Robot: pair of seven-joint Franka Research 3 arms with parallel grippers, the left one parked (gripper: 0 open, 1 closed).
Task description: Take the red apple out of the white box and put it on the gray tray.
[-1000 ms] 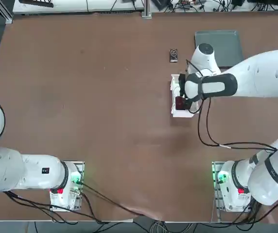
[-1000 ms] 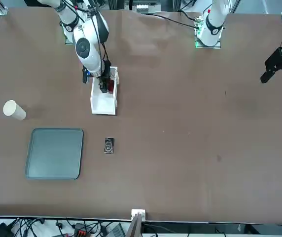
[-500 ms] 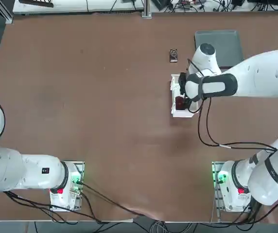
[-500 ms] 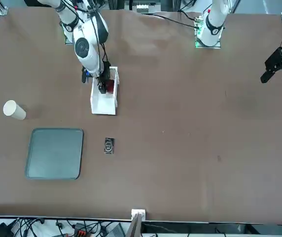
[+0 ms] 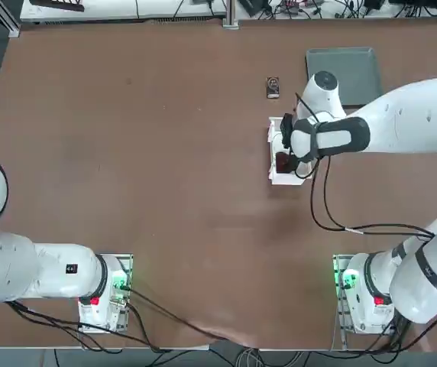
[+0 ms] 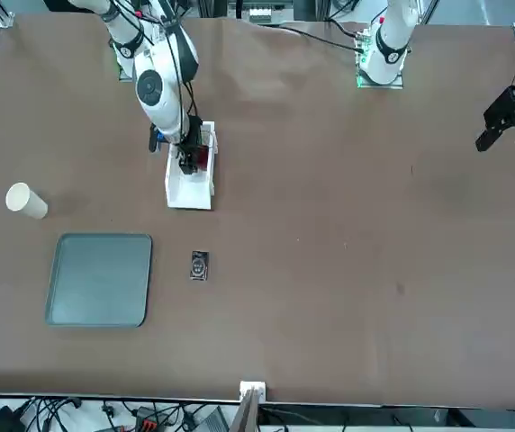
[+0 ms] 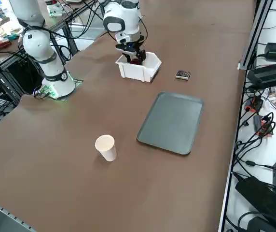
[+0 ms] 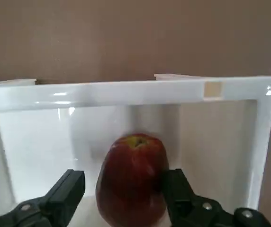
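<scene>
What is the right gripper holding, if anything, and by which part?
Nothing: the right gripper is open at the apple, with a gap on one side.

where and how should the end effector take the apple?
Across its rounded sides, coming from above: the red apple sits inside the open-top white box, so the walls hinder a side approach. The right end effector is open around it, one finger close to the apple, the other with a gap; I'd center before closing.

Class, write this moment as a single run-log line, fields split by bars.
right pincer: open, at white box | red apple: in box, between fingers, not gripped | gray tray: apple not yet on it
</scene>
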